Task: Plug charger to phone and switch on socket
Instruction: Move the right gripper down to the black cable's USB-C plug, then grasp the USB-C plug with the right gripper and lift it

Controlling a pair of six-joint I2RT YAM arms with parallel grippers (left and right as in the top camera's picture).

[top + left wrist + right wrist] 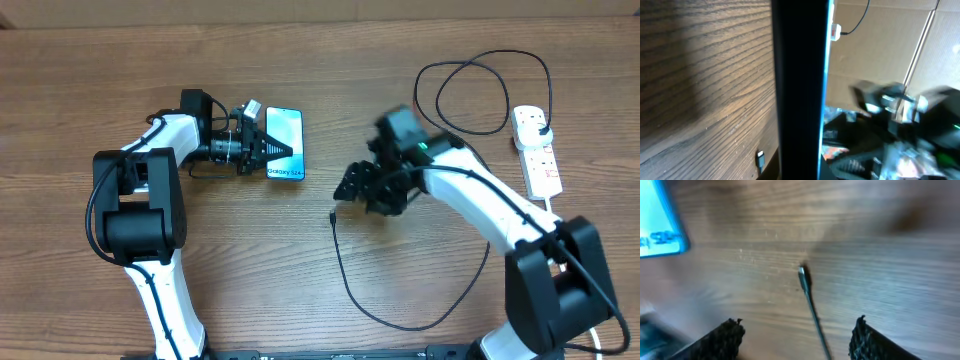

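The phone (287,130), with a light blue screen, lies left of centre. My left gripper (270,150) is shut on its left edge. In the left wrist view the phone (800,90) is a dark edge-on band filling the middle. The charger's plug tip (332,216) lies on the table; its thin black cable (400,324) loops round to the white adapter (540,124) in the white socket (540,160). My right gripper (350,188) is open just above and right of the tip. In the right wrist view the tip (803,274) and cable lie between the open fingers (797,325), untouched.
The cable makes a large loop (480,95) at the back right beside the socket. The phone's corner (660,230) shows at the upper left of the right wrist view. The plug tip (760,159) and the socket (835,31) also show in the left wrist view.
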